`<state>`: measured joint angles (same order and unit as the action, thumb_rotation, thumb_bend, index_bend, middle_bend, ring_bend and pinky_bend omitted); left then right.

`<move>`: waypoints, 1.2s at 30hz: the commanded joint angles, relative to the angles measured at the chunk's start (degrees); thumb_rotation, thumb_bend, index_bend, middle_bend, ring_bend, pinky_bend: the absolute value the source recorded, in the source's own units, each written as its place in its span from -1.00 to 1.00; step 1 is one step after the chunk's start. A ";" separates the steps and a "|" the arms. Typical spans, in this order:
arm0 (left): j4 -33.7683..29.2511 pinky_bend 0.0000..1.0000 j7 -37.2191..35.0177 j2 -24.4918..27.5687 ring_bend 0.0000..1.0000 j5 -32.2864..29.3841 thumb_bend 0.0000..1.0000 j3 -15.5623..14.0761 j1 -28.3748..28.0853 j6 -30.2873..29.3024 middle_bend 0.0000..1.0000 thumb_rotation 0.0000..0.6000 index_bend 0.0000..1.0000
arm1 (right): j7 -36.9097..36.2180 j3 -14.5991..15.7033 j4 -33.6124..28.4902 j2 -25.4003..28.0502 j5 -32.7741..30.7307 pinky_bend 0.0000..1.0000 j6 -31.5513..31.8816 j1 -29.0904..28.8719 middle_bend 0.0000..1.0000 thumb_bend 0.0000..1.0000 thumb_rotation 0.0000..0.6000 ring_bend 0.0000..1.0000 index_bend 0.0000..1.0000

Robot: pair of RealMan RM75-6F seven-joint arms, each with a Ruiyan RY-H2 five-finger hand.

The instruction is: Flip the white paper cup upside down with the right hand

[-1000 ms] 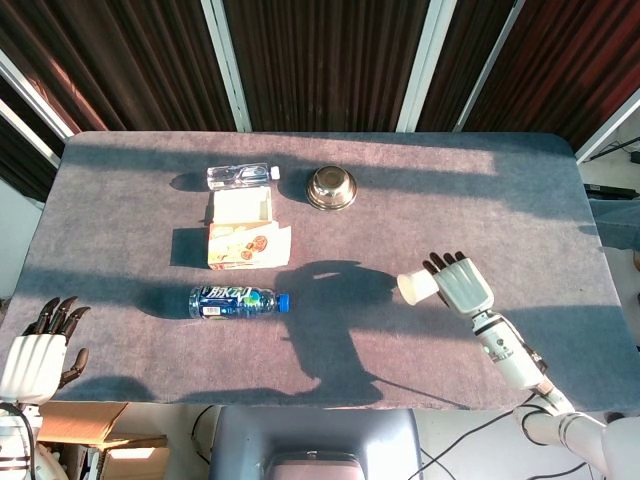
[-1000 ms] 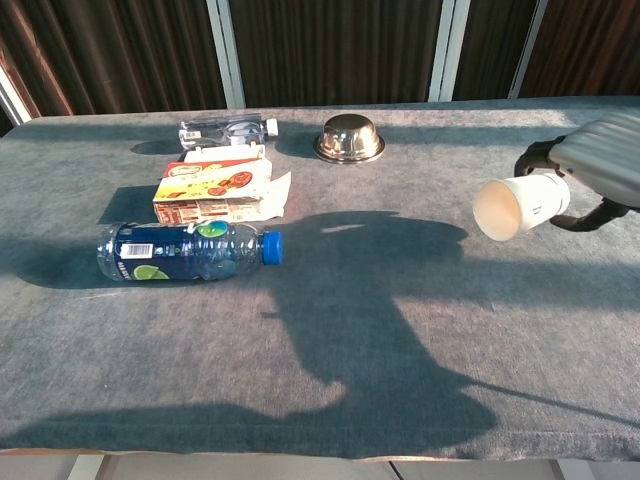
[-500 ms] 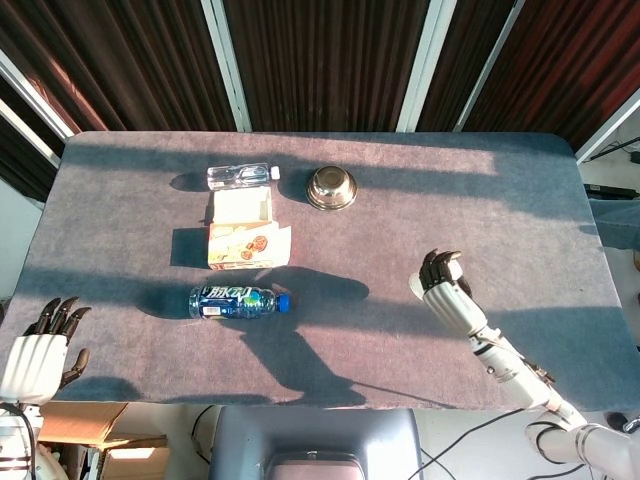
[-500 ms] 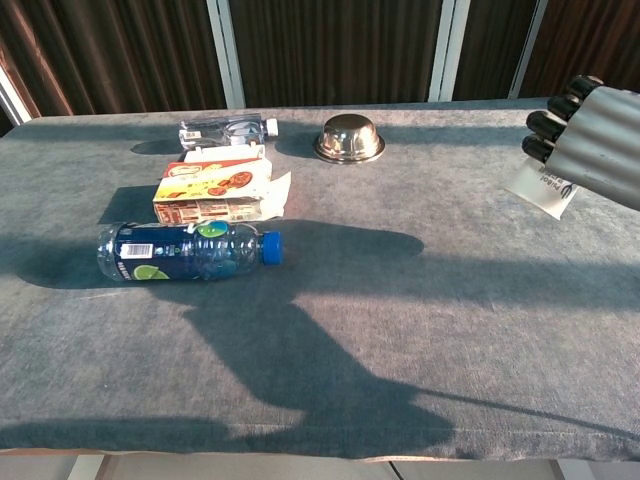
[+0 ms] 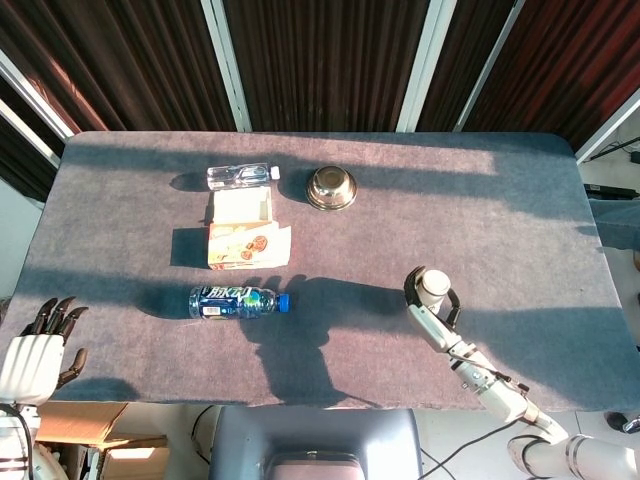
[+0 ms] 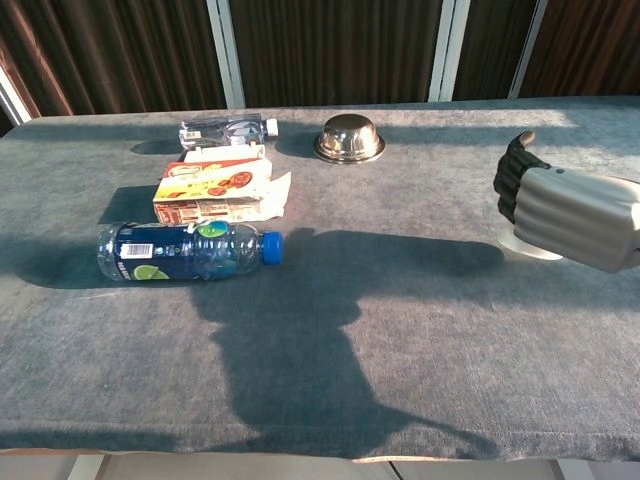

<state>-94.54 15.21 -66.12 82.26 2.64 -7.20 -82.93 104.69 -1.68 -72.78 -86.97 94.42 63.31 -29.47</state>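
Over the grey felt-like table [image 5: 520, 200], the right hand [image 5: 432, 308] wraps its fingers around the white paper cup [image 5: 434, 284], which is held rim-down. Far to its left, a blue-capped plastic bottle [image 5: 237, 301] lies flat. Beyond, dark ribbed wall panels.

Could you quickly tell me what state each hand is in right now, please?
Left hand: open, holding nothing.
Right hand: wrapped around the white paper cup, whose wide rim faces the table.
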 commanded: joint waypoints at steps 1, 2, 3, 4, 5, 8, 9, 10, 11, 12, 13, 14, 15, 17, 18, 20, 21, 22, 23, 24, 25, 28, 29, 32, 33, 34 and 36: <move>-0.01 -0.22 -0.21 0.11 -0.84 0.07 -0.23 -0.02 0.04 -0.04 -0.78 1.00 -0.54 | 0.10 0.05 0.27 -0.32 -0.42 -0.16 -0.55 -0.09 -0.23 0.10 1.00 -0.40 -0.13; -0.04 -0.22 -0.32 0.15 -0.84 0.09 -0.23 -0.02 0.07 -0.09 -0.78 1.00 -0.54 | 0.37 0.02 0.18 -0.38 -0.88 -0.18 -0.73 0.06 -0.25 0.10 1.00 -0.43 -0.16; -0.04 -0.22 -0.39 0.18 -0.84 0.11 -0.23 0.00 0.09 -0.15 -0.78 1.00 -0.54 | 0.61 0.00 0.04 -0.41 -1.17 -0.20 -0.81 0.17 -0.28 0.10 1.00 -0.48 -0.20; -0.01 -0.22 -0.45 0.19 -0.84 0.11 -0.23 0.02 0.13 -0.22 -0.78 1.00 -0.54 | 0.83 0.03 -0.11 -0.34 -1.41 -0.23 -0.94 0.24 -0.31 0.10 1.00 -0.52 -0.24; -0.01 -0.22 -0.49 0.20 -0.84 0.11 -0.23 0.03 0.13 -0.23 -0.78 1.00 -0.54 | 0.86 0.02 -0.23 -0.29 -1.51 -0.24 -0.92 0.27 -0.34 0.09 1.00 -0.55 -0.27; -0.07 -0.22 -0.49 0.21 -0.84 0.07 -0.23 0.02 0.11 -0.14 -0.78 1.00 -0.54 | 0.17 -0.09 -0.74 -0.15 -2.17 -0.29 -0.80 0.52 -0.47 0.01 1.00 -0.64 -0.41; -0.07 -0.22 -0.44 0.20 -0.84 0.10 -0.23 0.01 0.11 -0.14 -0.78 1.00 -0.54 | -0.15 -0.12 -0.86 -0.09 -2.33 -0.31 -0.78 0.55 -0.51 -0.03 1.00 -0.67 -0.47; -0.07 -0.22 -0.36 0.17 -0.84 0.17 -0.23 -0.03 0.09 -0.13 -0.78 1.00 -0.54 | -0.53 -0.16 -0.96 -0.02 -2.56 -0.32 -0.78 0.58 -0.55 -0.06 1.00 -0.69 -0.53; -0.07 -0.22 -0.31 0.16 -0.84 0.19 -0.23 -0.05 0.08 -0.10 -0.78 1.00 -0.54 | -0.77 -0.20 -1.03 0.06 -2.74 -0.33 -0.77 0.61 -0.57 -0.08 1.00 -0.71 -0.58; -0.08 -0.22 -0.24 0.16 -0.84 0.21 -0.23 -0.09 0.08 -0.06 -0.78 1.00 -0.54 | -1.12 -0.30 -1.15 0.12 -2.96 -0.35 -0.61 0.68 -0.61 -0.13 1.00 -0.73 -0.66; -0.09 -0.22 -0.21 0.15 -0.84 0.20 -0.23 -0.09 0.08 -0.04 -0.78 1.00 -0.54 | -1.48 -0.41 -1.29 0.16 -3.22 -0.36 -0.47 0.77 -0.65 -0.17 1.00 -0.75 -0.71; -0.10 -0.22 -0.16 0.15 -0.84 0.16 -0.23 -0.08 0.09 -0.05 -0.78 1.00 -0.54 | -2.00 -0.56 -1.58 0.23 -3.63 -0.39 -0.38 0.89 -0.72 -0.24 1.00 -0.79 -0.82; -0.11 -0.22 -0.14 0.15 -0.84 0.14 -0.23 -0.07 0.09 -0.05 -0.78 1.00 -0.54 | -2.72 -0.73 -2.08 0.37 -4.10 -0.40 -0.28 1.03 -0.77 -0.29 1.00 -0.81 -0.89; -0.16 -0.22 -0.18 0.18 -0.84 0.13 -0.23 -0.08 0.13 -0.09 -0.78 1.00 -0.54 | -5.45 -1.39 -4.19 1.09 -5.53 -0.45 0.14 1.47 -0.87 -0.36 1.00 -0.85 -0.99; -0.18 -0.22 -0.24 0.20 -0.84 0.14 -0.23 -0.07 0.16 -0.15 -0.78 1.00 -0.54 | -7.31 -1.83 -5.71 1.62 -6.47 -0.47 0.43 1.80 -0.92 -0.41 1.00 -0.87 -1.00; -0.22 -0.22 -0.37 0.27 -0.84 0.18 -0.22 -0.04 0.25 -0.33 -0.78 1.00 -0.54 | -13.05 -3.09 -11.00 3.55 -9.87 -0.49 1.07 3.10 -0.96 -0.47 1.00 -0.91 -1.00; -0.22 -0.22 -0.42 0.28 -0.84 0.20 -0.22 -0.03 0.29 -0.42 -0.78 1.00 -0.54 | -16.09 -3.70 -14.29 4.80 -12.22 -0.50 1.05 3.91 -0.96 -0.49 1.00 -0.91 -1.00; -0.19 -0.22 -0.47 0.28 -0.84 0.19 -0.22 0.00 0.31 -0.49 -0.78 1.00 -0.54 | -20.24 -4.52 -19.35 6.87 -15.91 -0.50 0.82 5.10 -0.96 -0.51 1.00 -0.91 -1.00; -0.17 -0.22 -0.45 0.28 -0.84 0.19 -0.22 -0.01 0.31 -0.47 -0.78 1.00 -0.54 | -23.40 -5.02 -23.58 8.90 -19.06 -0.50 0.18 5.92 -0.96 -0.52 1.00 -0.91 -1.00; -0.15 -0.22 -0.42 0.29 -0.84 0.18 -0.22 -0.01 0.30 -0.43 -0.78 1.00 -0.54 | -26.67 -5.44 -28.03 11.38 -22.43 -0.51 -0.82 6.64 -0.96 -0.52 1.00 -0.92 -1.00; -0.18 -0.22 -0.35 0.27 -0.84 0.16 -0.23 -0.02 0.29 -0.39 -0.78 1.00 -0.54 | -31.24 -5.92 -33.95 15.30 -26.81 -0.51 -2.62 7.30 -0.96 -0.52 1.00 -0.92 -1.00; -0.24 -0.22 -0.04 0.20 -0.84 0.23 -0.23 -0.08 0.33 -0.46 -0.78 1.00 -0.54 | -46.67 -6.72 -44.36 26.22 -31.22 -0.53 -9.65 7.85 -0.96 -0.53 1.00 -0.93 -1.00; -0.26 -0.22 0.16 0.16 -0.84 0.28 -0.23 -0.09 0.33 -0.49 -0.78 1.00 -0.54 | -51.90 -6.95 -45.54 28.63 -29.63 -0.56 -10.79 8.41 -0.96 -0.53 1.00 -0.93 -1.00; -0.35 -0.22 0.64 0.00 -0.84 0.51 -0.23 -0.17 0.33 -0.61 -0.78 1.00 -0.54 | -69.23 -6.54 -43.54 31.69 -16.20 -0.62 -7.61 12.27 -0.96 -0.44 1.00 -0.93 -1.00; -0.34 -0.22 0.82 -0.06 -0.84 0.59 -0.23 -0.21 0.32 -0.62 -0.78 1.00 -0.54 | -74.17 -5.99 -41.33 31.14 -11.40 -0.63 -4.52 13.71 -0.96 -0.40 1.00 -0.93 -0.99; -0.33 -0.22 1.08 -0.15 -0.84 0.64 -0.23 -0.26 0.30 -0.59 -0.78 1.00 -0.54 | -80.08 -5.22 -37.45 29.52 -5.90 -0.64 0.48 15.54 -0.97 -0.36 1.00 -0.93 -0.97; -0.30 -0.22 1.42 -0.28 -0.84 0.67 -0.23 -0.32 0.25 -0.48 -0.78 1.00 -0.54 | -86.50 -4.30 -31.10 26.41 -0.56 -0.65 7.51 17.68 -0.98 -0.31 1.00 -0.93 -0.93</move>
<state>-94.85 16.59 -66.36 82.91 2.35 -6.93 -83.45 42.28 -6.73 -112.83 -64.05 77.31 60.08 -19.45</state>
